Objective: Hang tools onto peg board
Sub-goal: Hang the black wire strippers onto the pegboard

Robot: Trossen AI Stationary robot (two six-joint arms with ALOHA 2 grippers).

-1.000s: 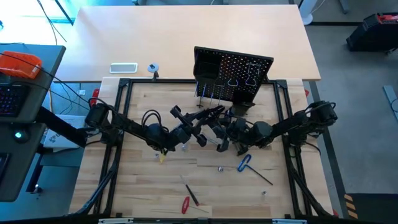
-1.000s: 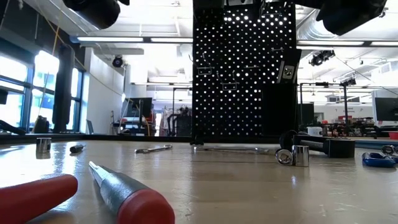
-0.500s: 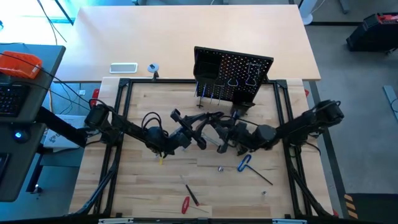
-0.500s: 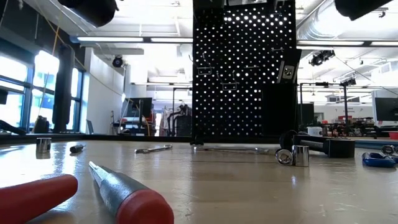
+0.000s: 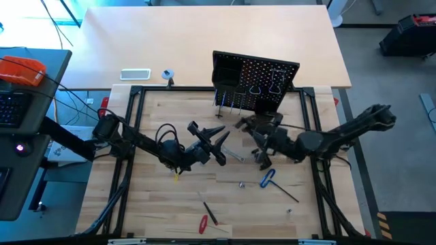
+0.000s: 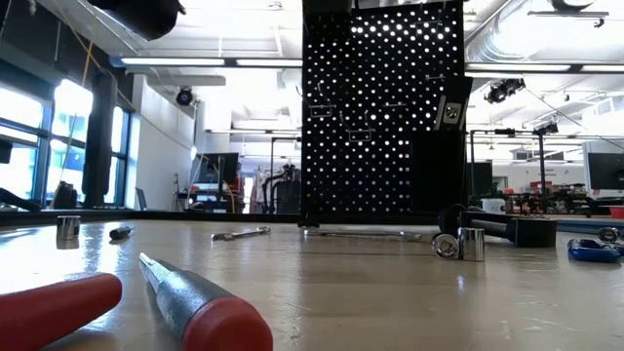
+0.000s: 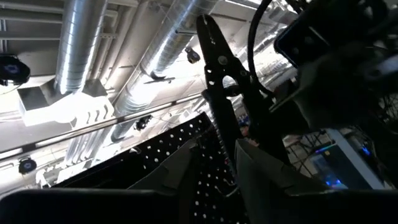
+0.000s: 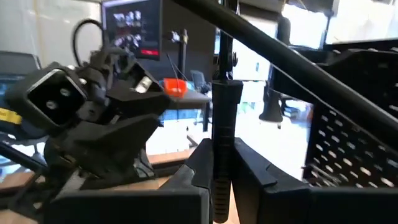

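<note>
The black peg board [image 5: 262,78] stands upright at the table's far edge. My left gripper [image 5: 219,144] is in front of it, left of centre, raised, part open and empty. To its right, my right gripper [image 5: 260,148] is shut on a slim black tool [image 8: 222,118]; I cannot tell which tool it is. A silver wrench [image 5: 235,156] lies flat on the table between the two grippers. In the low view only a piece of the left arm [image 6: 136,15] shows at the top. My left gripper has nothing between its two fingers. The fingers slant upward toward the peg board. The right gripper's tool stands up beyond them, clear of the table. My right gripper pinches the slim black tool's lower part [image 8: 221,146] between its two fingers. The tool stands upright beyond the fingertips, its thin end [image 8: 227,50] uppermost. The fingers point about level toward the left gripper.
A blue-handled hex key [image 5: 267,178] lies near the right gripper. Two red-handled screwdrivers [image 5: 203,223] lie toward the near edge, large in the low view [image 6: 210,312]. Small metal sockets [image 6: 466,244] stand near the board's foot. A black frame [image 5: 136,136] borders the table.
My right gripper has drawn away from the left gripper, going toward the table's right edge and upward, and has turned. In the low view it has risen out of the picture. The two grippers, close together a second ago, now stand apart.
</note>
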